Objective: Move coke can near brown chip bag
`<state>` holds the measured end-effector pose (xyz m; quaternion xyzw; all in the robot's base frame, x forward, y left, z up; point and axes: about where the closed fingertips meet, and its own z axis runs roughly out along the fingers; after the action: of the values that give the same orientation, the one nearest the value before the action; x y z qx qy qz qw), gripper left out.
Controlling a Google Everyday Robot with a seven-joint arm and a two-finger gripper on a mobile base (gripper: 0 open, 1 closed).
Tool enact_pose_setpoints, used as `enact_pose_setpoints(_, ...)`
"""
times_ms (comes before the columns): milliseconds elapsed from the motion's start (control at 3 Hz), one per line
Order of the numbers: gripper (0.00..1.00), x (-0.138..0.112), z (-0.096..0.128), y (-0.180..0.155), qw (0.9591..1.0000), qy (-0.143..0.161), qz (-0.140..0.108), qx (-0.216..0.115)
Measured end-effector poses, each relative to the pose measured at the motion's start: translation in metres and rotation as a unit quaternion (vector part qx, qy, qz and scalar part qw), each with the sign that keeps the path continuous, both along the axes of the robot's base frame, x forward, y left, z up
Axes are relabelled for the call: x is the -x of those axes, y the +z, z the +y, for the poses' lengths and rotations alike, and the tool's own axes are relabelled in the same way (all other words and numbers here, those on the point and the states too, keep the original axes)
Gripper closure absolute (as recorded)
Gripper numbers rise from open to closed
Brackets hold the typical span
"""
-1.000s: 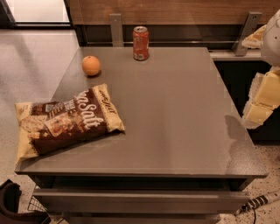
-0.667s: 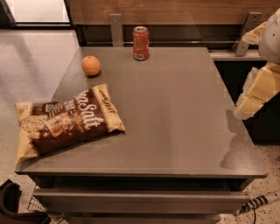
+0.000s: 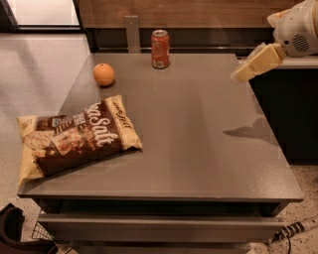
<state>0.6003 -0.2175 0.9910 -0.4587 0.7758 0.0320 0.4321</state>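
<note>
The red coke can (image 3: 160, 48) stands upright at the far edge of the grey table (image 3: 198, 144), near the middle. The brown chip bag (image 3: 74, 139) lies flat at the table's front left, with white "Sea Salt" lettering. The can and the bag are well apart. My gripper (image 3: 242, 72) shows at the upper right, at the end of the white arm (image 3: 298, 30), raised above the table's right rear part and to the right of the can. It holds nothing.
An orange (image 3: 104, 74) sits on the table left of the can, between can and bag. A dark counter (image 3: 288, 99) stands to the right. A wooden wall panel (image 3: 189, 12) runs behind. A drawer front (image 3: 159, 225) is below the tabletop.
My gripper has swung left and back, from beside the table's right edge to a spot above its right rear part. Can, orange and bag have not moved.
</note>
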Motion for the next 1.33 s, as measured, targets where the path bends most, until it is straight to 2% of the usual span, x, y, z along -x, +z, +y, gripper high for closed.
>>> enact_pose_setpoints(333,0.0,-0.042,0.001,0.006,0.9971,-0.009,-0.04,-0.064)
enact_pose_setpoints(667,0.0,-0.077,0.021,0.0,0.9885,0.001,-0.063,-0.137)
enact_pose_setpoints(1000,0.0,-0.077,0.021,0.0,0.9885,0.001,-0.063,-0.137)
enact_pose_setpoints(1333,0.0,-0.085,0.024,-0.002,0.9868,0.0,-0.065,-0.148)
